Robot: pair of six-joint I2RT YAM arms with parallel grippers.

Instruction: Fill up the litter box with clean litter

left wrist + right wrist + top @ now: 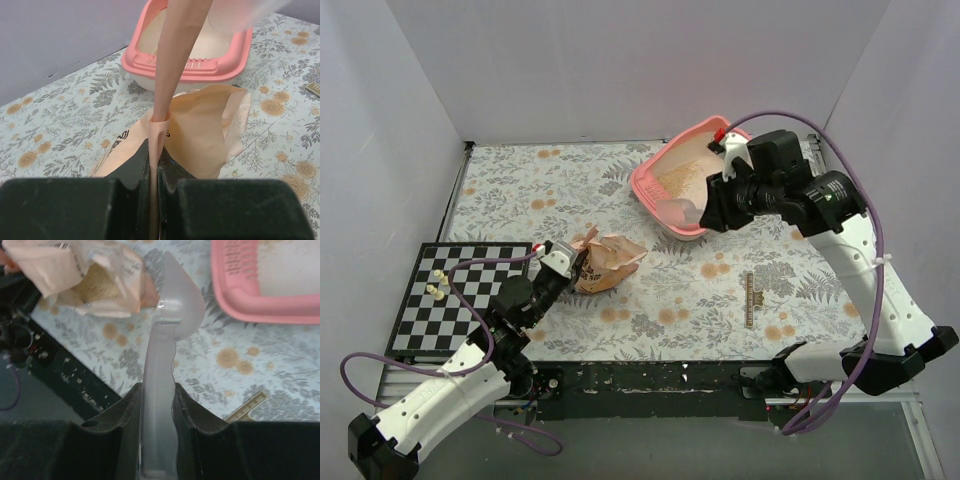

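Count on worktop (560, 185): litter box (642, 195) x1, pink. Clean litter (677, 178), 1 patch inside. Bag (610, 262) x1, peach. Scoop (165, 365) x1, clear. Checkerboard (470, 305) x1, w/ small white pieces (438, 285), approx 3, too small to be sure. Ruler-like strip (751, 298) x1. Robot arms x2: left arm (450, 385), right arm (865, 270).
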